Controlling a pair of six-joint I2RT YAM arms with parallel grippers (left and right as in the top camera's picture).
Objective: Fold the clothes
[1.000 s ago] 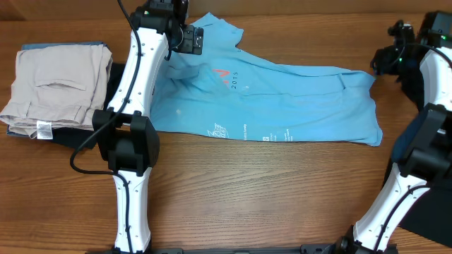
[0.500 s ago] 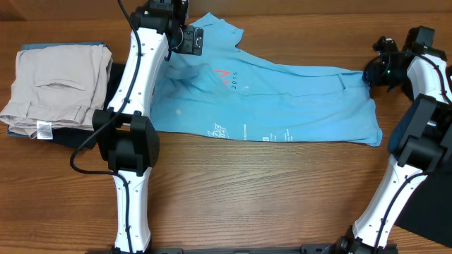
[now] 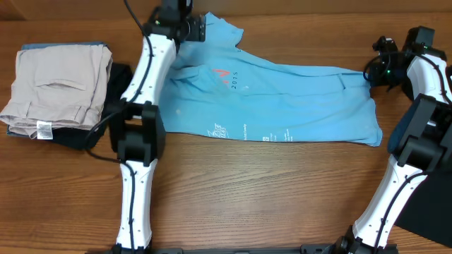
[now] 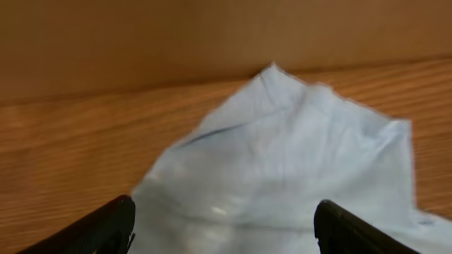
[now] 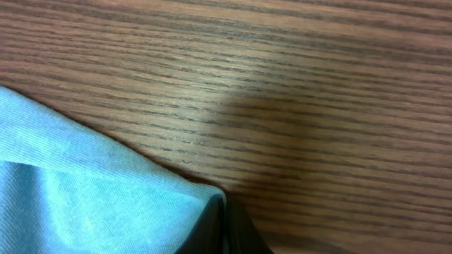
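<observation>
- the light blue t-shirt (image 3: 282,99) lay spread flat on the far half of the desk (image 3: 247,190), stretched crosswise between the two arms.
- overhead, i could read a small red mark with "2015" on the cloth near the left arm, and white print along the near edge. a sleeve stuck out toward the far edge of the desk.
- left tool (image 3: 185,25) sat over that far left part of the shirt, by the sleeve.
- in the left wrist view the left tool (image 4: 224,229) had its fingers (image 4: 113,226) wide apart, with the t-shirt (image 4: 282,162) lying between and beyond them. a pointed fold of cloth ran up toward the desk's back edge. the view was blurred, so i could not tell whether the fingers touched the cloth.
- right tool (image 3: 373,69) was at the shirt's far right corner.
- in the right wrist view the right tool (image 5: 224,220) had its fingers together, clamped on the corner of the t-shirt (image 5: 85,183). bare wood grain showed just beyond the cloth edge.
- beige trousers (image 3: 60,85) lay folded at the left end of the desk, on top of a dark garment (image 3: 78,135), apart from the shirt and on the other side of the left arm.
</observation>
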